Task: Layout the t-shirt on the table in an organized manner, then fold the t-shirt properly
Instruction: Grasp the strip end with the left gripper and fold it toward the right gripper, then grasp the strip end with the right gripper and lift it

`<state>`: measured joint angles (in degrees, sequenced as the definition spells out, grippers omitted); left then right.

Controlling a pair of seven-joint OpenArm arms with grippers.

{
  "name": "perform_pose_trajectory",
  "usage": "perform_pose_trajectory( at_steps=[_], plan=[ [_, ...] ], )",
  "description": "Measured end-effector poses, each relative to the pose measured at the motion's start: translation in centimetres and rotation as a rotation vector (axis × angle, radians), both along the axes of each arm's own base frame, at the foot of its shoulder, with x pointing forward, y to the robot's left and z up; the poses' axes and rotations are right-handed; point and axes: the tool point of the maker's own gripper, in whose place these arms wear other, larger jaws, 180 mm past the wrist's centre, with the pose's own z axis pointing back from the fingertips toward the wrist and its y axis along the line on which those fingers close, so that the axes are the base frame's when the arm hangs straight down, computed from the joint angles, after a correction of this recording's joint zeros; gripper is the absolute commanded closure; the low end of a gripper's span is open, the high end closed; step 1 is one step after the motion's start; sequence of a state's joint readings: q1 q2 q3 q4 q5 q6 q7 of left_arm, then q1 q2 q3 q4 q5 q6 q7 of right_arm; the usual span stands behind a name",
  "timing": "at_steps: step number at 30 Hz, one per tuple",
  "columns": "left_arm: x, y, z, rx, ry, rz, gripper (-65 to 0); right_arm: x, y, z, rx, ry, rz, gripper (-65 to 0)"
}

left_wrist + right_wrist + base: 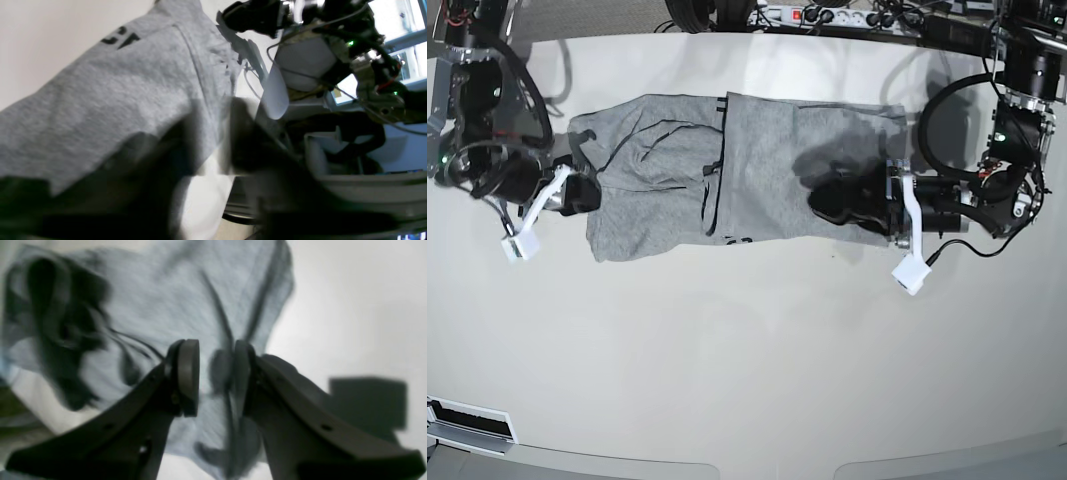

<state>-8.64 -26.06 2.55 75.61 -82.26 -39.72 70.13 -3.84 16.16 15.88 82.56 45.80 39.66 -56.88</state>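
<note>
I am seeing the left gripper (206, 156) only as a dark smear in the left wrist view; its fingers are blurring into the t-shirt (116, 100), so I cannot make out how the jaws stand there. The shirt's black lettering (120, 38) is being cut down to a fragment I cannot read. In the right wrist view the cloth (186, 306) is blurring badly, and its folds are smearing into dark streaks. From the base view the left gripper (832, 205) is lying dark on its own shadow, fingertips indistinguishable. The right gripper (582, 195) is too small there to judge, and the lettering is mostly folded under.
</note>
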Motion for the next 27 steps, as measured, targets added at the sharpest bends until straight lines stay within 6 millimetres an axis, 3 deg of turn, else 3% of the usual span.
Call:
perform_pose_trajectory(
  at_steps=[3,6,8,12,19,27],
  plan=[
    [2.1,2.3,-0.3,0.1,-0.064,0.067,0.0,1.8,-0.5,2.4,-0.018,-0.064,0.005,-22.8],
    [3.9,6.2,-0.9,0.238,-0.124,0.167,0.0,2.0,-1.9,2.9,-0.05,-0.069,-0.024,-39.4],
    [4.7,8.9,-1.0,0.318,-0.153,0.221,0.0,0.5,-3.8,0.4,-0.114,0.038,-0.104,-47.6],
    [6.5,13.6,0.0,0.41,-0.169,0.364,0.0,-2.6,-5.3,-4.4,-0.107,0.183,-0.212,-48.4],
    [6.4,16.7,0.9,0.491,-0.181,0.37,0.0,-3.3,-2.1,-5.6,0.186,0.185,-0.212,-48.4],
    [6.4,16.9,1.0,0.495,-0.184,0.372,0.0,-3.8,2.5,-5.9,0.349,0.23,-0.198,-47.9]
  ],
)
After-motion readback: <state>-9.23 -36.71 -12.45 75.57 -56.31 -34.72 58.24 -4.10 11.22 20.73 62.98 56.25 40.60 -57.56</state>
